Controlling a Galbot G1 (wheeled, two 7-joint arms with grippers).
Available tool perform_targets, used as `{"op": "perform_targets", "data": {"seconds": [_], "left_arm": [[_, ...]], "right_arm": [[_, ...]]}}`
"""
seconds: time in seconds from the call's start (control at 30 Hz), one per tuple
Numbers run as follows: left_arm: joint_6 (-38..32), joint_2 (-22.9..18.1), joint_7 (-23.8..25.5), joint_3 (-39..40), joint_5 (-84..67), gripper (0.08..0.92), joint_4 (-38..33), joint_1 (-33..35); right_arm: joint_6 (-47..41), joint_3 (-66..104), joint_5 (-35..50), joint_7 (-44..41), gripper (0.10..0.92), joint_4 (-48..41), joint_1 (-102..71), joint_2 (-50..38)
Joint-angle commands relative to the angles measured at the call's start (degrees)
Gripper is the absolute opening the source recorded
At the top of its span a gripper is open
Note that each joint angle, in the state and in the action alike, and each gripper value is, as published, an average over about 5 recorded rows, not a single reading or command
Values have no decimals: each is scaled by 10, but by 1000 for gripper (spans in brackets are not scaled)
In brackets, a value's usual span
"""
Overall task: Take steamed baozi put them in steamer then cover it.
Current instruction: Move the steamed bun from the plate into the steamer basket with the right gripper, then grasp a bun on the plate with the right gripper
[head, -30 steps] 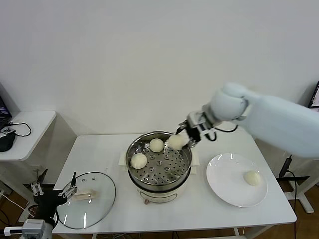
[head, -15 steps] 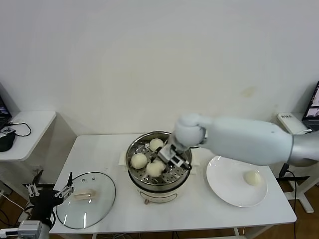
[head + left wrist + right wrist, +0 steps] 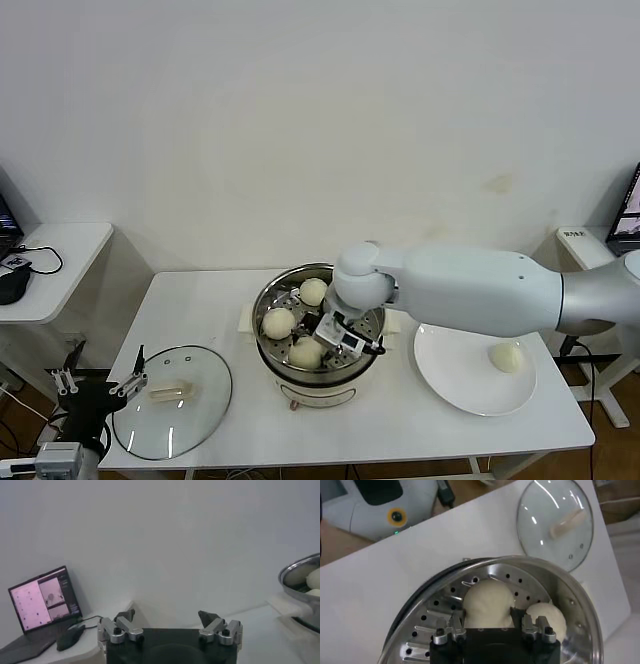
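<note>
The steamer [image 3: 258,312] stands mid-table with three baozi in it: one at the back [image 3: 313,291], one on the left [image 3: 279,322], one at the front [image 3: 306,352]. My right gripper [image 3: 316,346] reaches down into the basket at the front baozi. In the right wrist view that baozi [image 3: 487,602] rests on the perforated floor, between the open fingers of the gripper [image 3: 487,617], which stand close at its sides. Another baozi [image 3: 508,356] lies on the white plate [image 3: 450,375]. The glass cover [image 3: 172,400] lies flat at the table's front left. My left gripper [image 3: 100,385] hangs open beside it, off the table edge.
A small side table [image 3: 55,260] with a laptop [image 3: 42,600] and mouse stands to the left. The white pot base [image 3: 330,392] has side handles. The wall runs close behind the table.
My right arm carried a baozi from above the steamer's back right rim down to the basket's front floor, and its fingers have loosened. The left arm shifted only slightly.
</note>
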Motion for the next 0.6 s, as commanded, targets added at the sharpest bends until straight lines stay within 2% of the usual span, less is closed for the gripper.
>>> {"op": "perform_targets", "data": {"seconds": [0.03,0.13,0.23,0.43,0.6], "left_arm": [[1,2,0,0,0,823,2,-1],[0,4,0,0,-1,823,3,-2],[0,8,1,-3,-5,823,4,-3],[0,15,1,-2,-10,823,3,-3],[1,19,1,10,-8,823,0,-7]], "right_arm": [[19,45,-11,-24,719,-4,36,-37],[-15,78,9,-37,790,-8,52,-71],[-84,109,42,-47,818,-10,60,-112],[-235,147,89,-45,823,6,48,-230],[-283,159,86,-27,823,38,4,-346]]}}
